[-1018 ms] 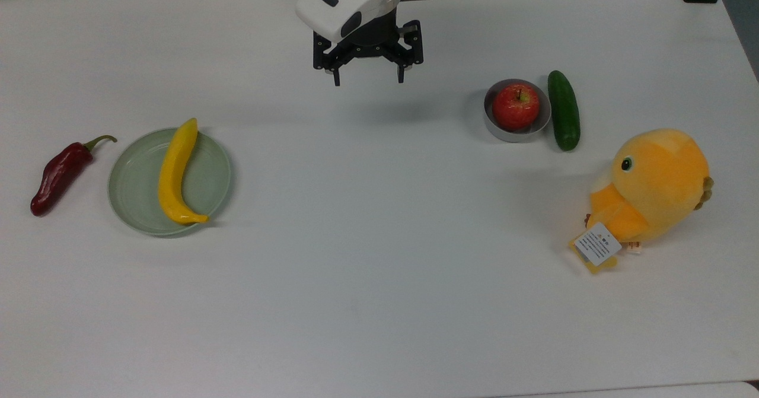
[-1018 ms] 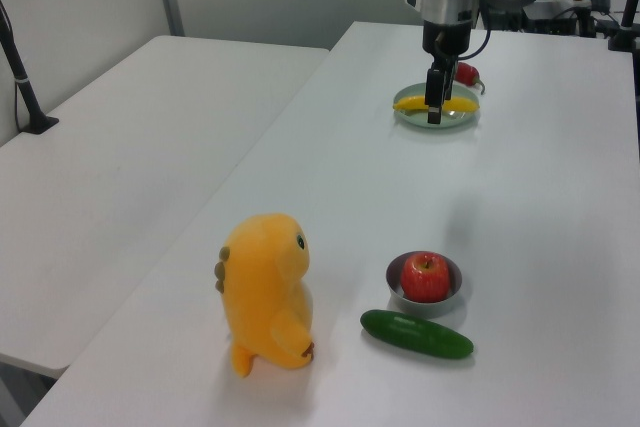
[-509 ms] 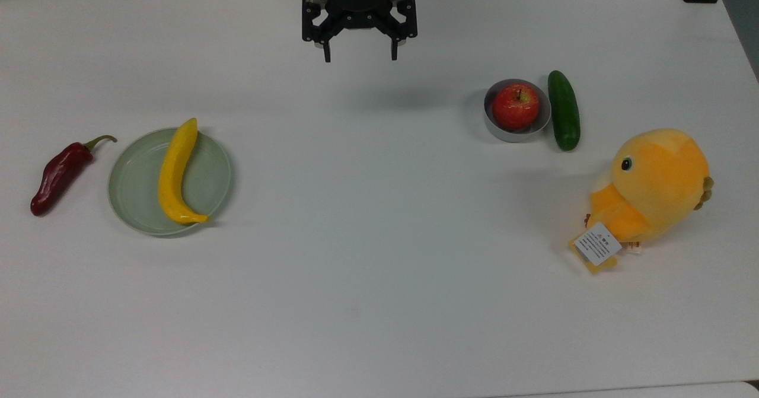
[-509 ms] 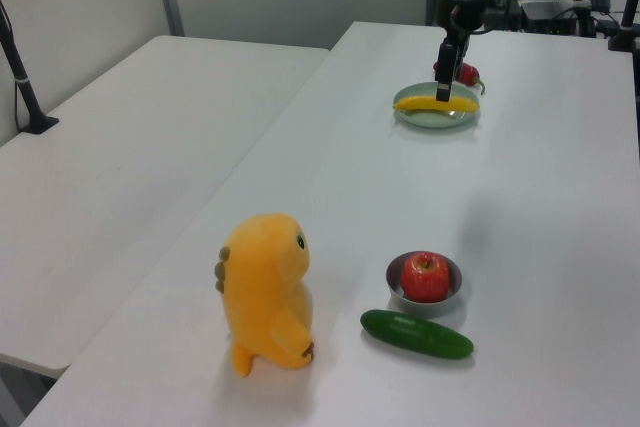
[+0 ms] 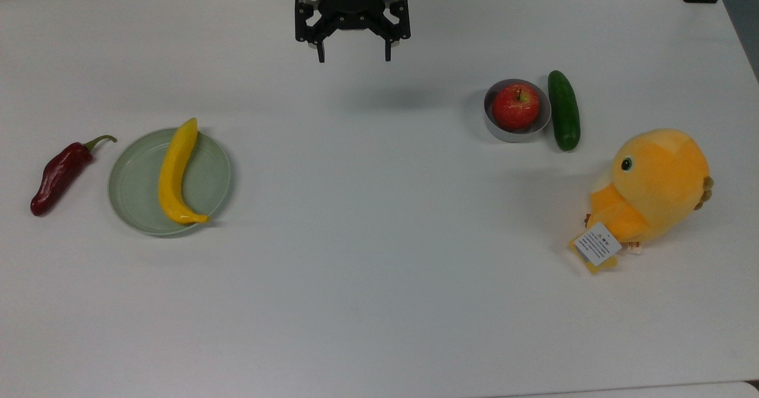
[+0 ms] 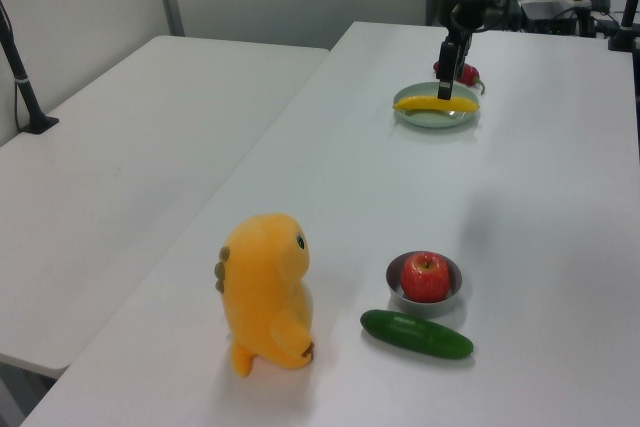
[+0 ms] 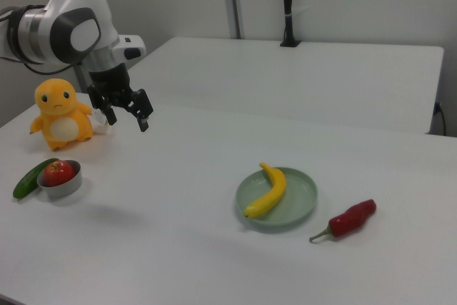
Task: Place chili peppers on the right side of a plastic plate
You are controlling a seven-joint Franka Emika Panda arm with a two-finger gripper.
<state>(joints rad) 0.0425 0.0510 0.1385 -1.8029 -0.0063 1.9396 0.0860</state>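
We saw the white table (image 5: 367,255) spread across the whole top view, with every object resting on it. The Franka arm (image 7: 68,30), white with dark joints, reached in from the right view's left, its wrist over the table's far edge in the top view. The largest object was a yellow-orange plush chick (image 5: 652,187), standing at the top view's right with a paper tag at its base. The plastic plate (image 5: 133,199), pale green and round, lay at the top view's left, and a yellow banana (image 5: 175,172) rested across it, its upper tip over the rim. The gripper (image 5: 353,59) hung above the table well apart from every object, its two black fingers spread wide with nothing between them. The dark green cucumber (image 5: 563,118) lay just beside the small grey bowl (image 5: 495,126), on the bowl's right in the top view. The chili peppers (image 5: 59,175), a single dark red wrinkled pod, lay on the bare table just beside the plate, on the top view's left of it and on the right view's right of it, not touching the rim as far as we could tell. Its curved stem pointed toward the plate. A red apple (image 5: 516,107) sat inside the bowl.
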